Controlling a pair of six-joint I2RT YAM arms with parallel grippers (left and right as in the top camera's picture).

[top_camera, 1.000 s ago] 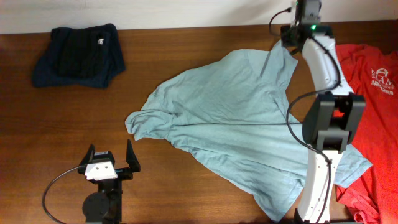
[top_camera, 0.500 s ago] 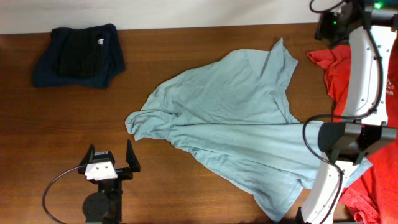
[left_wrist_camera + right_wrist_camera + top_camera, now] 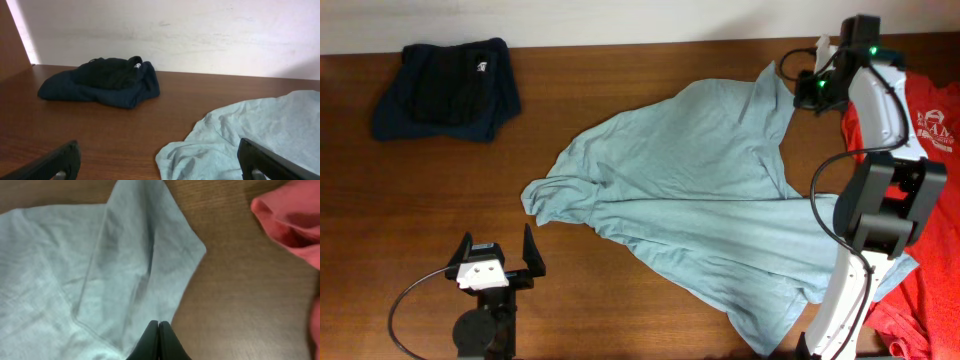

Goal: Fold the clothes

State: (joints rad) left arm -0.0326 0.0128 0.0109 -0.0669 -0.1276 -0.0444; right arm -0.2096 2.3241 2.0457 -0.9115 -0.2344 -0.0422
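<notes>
A light blue shirt (image 3: 700, 190) lies spread and rumpled across the middle of the brown table (image 3: 420, 200). My right gripper (image 3: 807, 92) is shut just above the shirt's upper right sleeve. In the right wrist view its gripper (image 3: 158, 323) has both black tips pressed together over the sleeve's (image 3: 150, 255) hem, with no raised cloth showing between them. My left gripper (image 3: 498, 240) stands open near the front left, short of the shirt's bunched left end (image 3: 200, 150). Nothing lies between its fingers (image 3: 62, 159).
A folded dark navy garment (image 3: 448, 88) sits at the back left by the wall (image 3: 200, 30). A red shirt (image 3: 920, 130) lies along the right edge, partly under the right arm; one of its folds (image 3: 290, 225) lies close to the blue sleeve.
The right arm swung away to the right over the red shirt, then came back down to the blue sleeve, and its jaws closed. The left arm has not moved.
</notes>
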